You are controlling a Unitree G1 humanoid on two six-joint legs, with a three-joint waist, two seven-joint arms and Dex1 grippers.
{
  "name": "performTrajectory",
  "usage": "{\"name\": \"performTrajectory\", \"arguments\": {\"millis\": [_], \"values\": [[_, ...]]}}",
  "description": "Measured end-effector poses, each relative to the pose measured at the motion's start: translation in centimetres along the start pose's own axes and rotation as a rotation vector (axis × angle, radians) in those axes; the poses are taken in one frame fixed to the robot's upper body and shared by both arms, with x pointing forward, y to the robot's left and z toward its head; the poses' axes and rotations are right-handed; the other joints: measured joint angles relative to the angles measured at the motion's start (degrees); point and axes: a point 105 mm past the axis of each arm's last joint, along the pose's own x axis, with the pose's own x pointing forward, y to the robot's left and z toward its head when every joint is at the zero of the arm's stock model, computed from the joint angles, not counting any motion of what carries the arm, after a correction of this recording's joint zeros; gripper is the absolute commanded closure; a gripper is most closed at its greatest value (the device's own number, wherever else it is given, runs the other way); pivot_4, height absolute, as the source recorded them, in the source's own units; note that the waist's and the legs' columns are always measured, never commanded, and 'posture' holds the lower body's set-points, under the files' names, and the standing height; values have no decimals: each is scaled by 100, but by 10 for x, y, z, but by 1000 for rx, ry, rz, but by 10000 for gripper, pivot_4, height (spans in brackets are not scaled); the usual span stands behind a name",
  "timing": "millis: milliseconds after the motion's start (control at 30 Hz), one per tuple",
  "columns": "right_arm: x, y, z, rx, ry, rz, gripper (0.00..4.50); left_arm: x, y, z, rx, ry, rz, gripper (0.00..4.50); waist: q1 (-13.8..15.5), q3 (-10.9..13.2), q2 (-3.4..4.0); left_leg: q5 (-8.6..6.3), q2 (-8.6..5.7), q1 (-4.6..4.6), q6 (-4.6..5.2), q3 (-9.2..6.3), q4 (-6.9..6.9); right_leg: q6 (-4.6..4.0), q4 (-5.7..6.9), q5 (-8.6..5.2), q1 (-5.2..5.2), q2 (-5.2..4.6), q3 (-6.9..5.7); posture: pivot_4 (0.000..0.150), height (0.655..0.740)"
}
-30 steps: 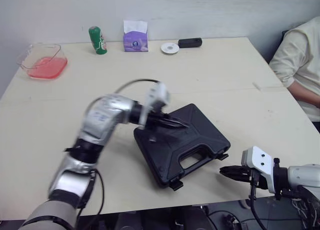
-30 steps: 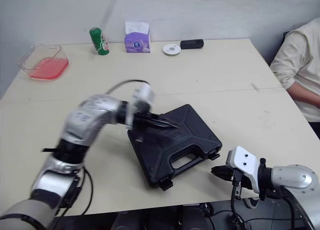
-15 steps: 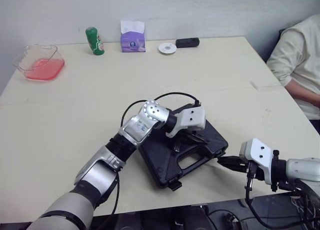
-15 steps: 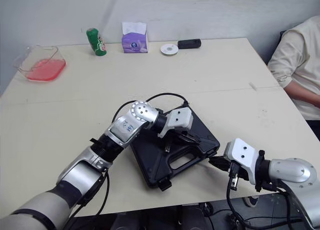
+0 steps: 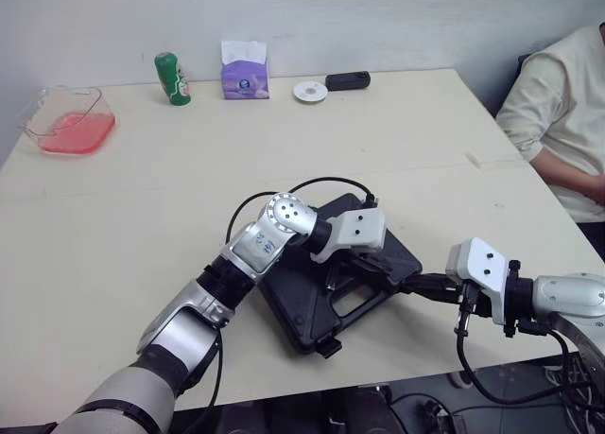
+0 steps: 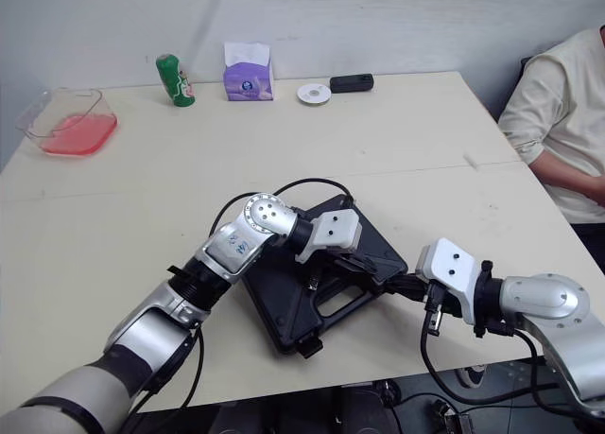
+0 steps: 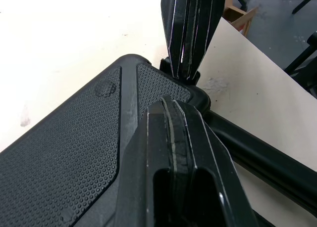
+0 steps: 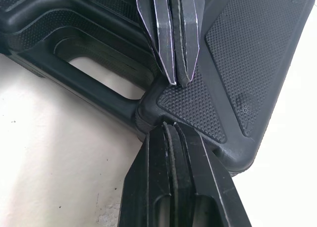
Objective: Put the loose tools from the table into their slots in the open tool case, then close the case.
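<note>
Tool case (image 5: 301, 306) is lying shut on the table (image 5: 142, 217), lid down, near the front edge and right of its middle, sitting skewed to that edge; handle end is facing the front right corner. Left gripper (image 5: 376, 271) is resting on the textured lid by the handle-end corner, fingers pressed together with nothing between them. Right gripper (image 5: 405, 283) is reaching in from the right edge side, fingers likewise closed flat on each other, tips touching that same corner of the case; the two grippers' tips are sitting just beside each other. Along the back edge a clear tub with pink contents (image 5: 66, 122) is standing at the left corner, then a green can (image 5: 172, 78), a purple tissue pack (image 5: 245, 70), a white disc (image 5: 309, 92), a small black device (image 5: 347, 79). A person (image 5: 558, 122) is sitting at the right edge.
</note>
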Motion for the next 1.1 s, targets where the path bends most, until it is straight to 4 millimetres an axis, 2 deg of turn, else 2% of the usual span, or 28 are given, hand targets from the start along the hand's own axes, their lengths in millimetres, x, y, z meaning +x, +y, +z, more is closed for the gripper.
{"name": "performTrajectory", "arguments": {"millis": [100,267,400,600,800,1100], "values": [[-1,4,-2,29,-2,26,45000,2,1,1,-4,-5,8,44691,14,0,0,-1,-2,-2,3,-4,0,0,-2,1,1,-1,-4,1500,7244],[-12,23,0,131,-8,144,45000,2,5,0,-10,-2,18,44691,31,0,0,-6,-4,-7,16,-15,1,3,-11,6,8,-7,-12,1500,7244],[-18,32,-12,176,71,182,45000,2,5,-1,-8,-5,20,44691,33,-1,-1,-10,-6,-11,23,-19,0,3,-17,8,10,-14,-16,1500,7244],[-12,3,-32,162,154,19,45000,4,7,0,-15,-11,20,44691,25,-2,-3,-10,-11,-17,25,-20,1,4,-20,12,7,-20,-18,1500,7244],[0,-2,-20,134,89,4,45000,4,7,0,-1,-11,20,44691,27,-2,-3,-8,-11,-25,25,-28,1,6,-21,13,5,-22,-28,1500,7244],[4,-11,-14,131,64,-21,45000,6,13,2,132,43,61,44691,5,-2,-3,-7,-9,-24,26,-28,1,3,-21,17,5,-23,-28,1500,7244]]}}
